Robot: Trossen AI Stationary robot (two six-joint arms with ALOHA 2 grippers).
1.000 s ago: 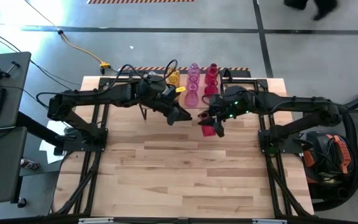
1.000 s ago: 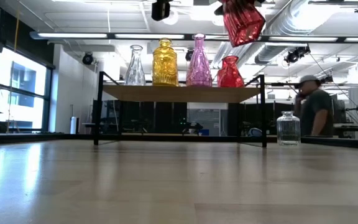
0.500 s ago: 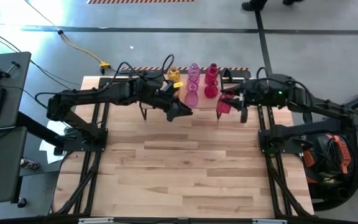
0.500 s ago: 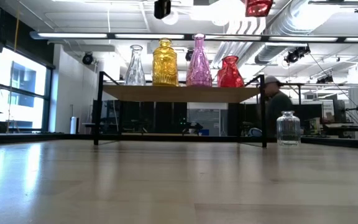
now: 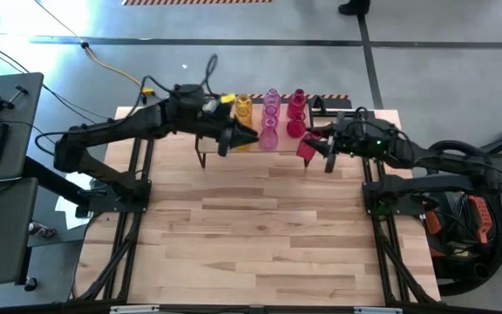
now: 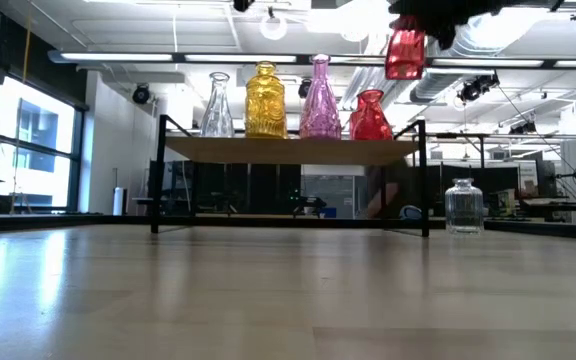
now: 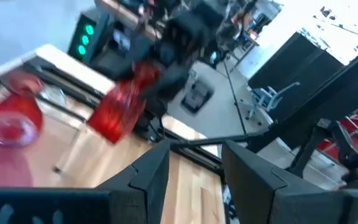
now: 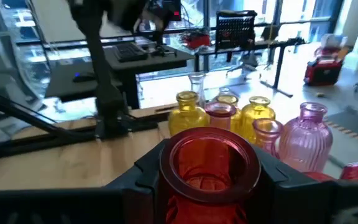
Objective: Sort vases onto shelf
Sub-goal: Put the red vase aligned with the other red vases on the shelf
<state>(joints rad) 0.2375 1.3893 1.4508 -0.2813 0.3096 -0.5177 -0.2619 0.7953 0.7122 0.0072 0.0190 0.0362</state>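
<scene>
Red vase in my right claw, up over the shelf's right end

My right gripper point(image 5: 317, 148) clamps the red vase point(image 6: 405, 53) in the air above the shelf point(image 6: 290, 150), where clear, yellow, pink and red vases stand; my left gripper point(image 5: 231, 139) hovers by the yellow ones, fingers apart and empty

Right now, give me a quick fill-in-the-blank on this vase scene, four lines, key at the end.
1. The right tool is shut on a square glass vase coloured ____.
2. That vase hangs in the air near the ____ end of the low wooden-topped shelf in the low view.
3. A small clear glass jar stands on the ____, not the shelf.
4. The left tool, over the shelf, holds ____.

Missing: red; right; table; nothing
</scene>
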